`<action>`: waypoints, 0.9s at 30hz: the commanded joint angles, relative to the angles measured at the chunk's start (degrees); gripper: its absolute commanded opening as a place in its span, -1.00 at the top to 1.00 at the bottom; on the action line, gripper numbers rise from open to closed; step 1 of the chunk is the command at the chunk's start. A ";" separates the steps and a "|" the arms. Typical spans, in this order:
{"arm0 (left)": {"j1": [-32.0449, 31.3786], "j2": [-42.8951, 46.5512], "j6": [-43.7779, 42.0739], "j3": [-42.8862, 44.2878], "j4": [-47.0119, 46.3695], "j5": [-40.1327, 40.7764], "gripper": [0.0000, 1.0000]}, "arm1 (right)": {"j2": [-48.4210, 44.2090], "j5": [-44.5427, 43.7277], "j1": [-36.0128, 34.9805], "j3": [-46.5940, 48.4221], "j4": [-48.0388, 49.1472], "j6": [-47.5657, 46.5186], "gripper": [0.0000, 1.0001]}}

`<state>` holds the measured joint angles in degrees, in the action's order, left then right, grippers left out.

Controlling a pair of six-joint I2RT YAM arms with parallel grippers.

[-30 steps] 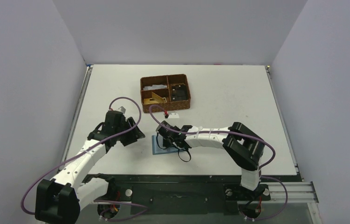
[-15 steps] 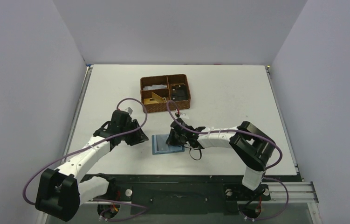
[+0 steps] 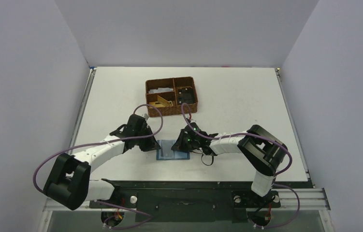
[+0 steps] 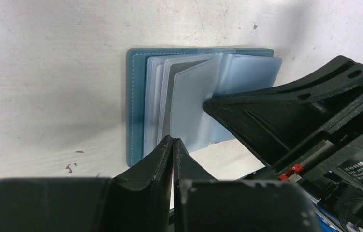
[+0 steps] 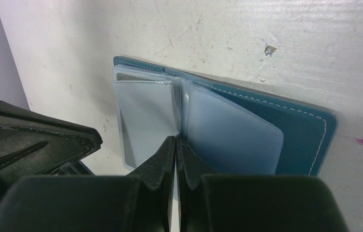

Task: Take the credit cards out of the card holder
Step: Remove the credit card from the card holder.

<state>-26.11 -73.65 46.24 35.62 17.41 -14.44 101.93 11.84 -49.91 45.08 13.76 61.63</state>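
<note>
We can't make out any cards inside the clear sleeves [image 5: 232, 137] of the card holder [image 3: 172, 152], which lies open at frame center btw both claws; arms hide the tips in top view. Left gripper [image 4: 172, 140] jaws are together at the sleeve edges, right gripper [image 5: 176, 140] likewise at the fold. Pinching plastic? Can't tell. Basket [image 3: 167, 111], upper center: tan-gold card [image 3: 162, 101] in the lower-left compartment.

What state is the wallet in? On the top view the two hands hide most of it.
Observer: The wallet lies open on the table, its clear sleeves fanned up.
Reviewer: Anything gripped on the left?
Observer: The left hand is shut, tips at the sleeves' edge; whether it pinches one I cannot tell.
Reviewer: And opposite?
Observer: The right hand is shut too, tips at the fold between two sleeves.
</note>
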 commanded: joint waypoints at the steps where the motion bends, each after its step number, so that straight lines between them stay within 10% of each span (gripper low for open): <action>1: -0.71 -2.40 0.29 1.59 -5.18 -1.01 0.99 | -0.25 1.31 0.38 -1.32 1.68 0.46 1.00; 27: -2.80 -10.00 -0.40 1.32 -8.48 0.20 1.00 | 0.49 2.82 1.99 -2.76 3.86 1.52 1.00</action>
<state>-27.94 -82.30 46.30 35.64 10.11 -14.59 101.93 14.70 -48.36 42.83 17.30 63.72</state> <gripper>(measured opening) 0.003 0.003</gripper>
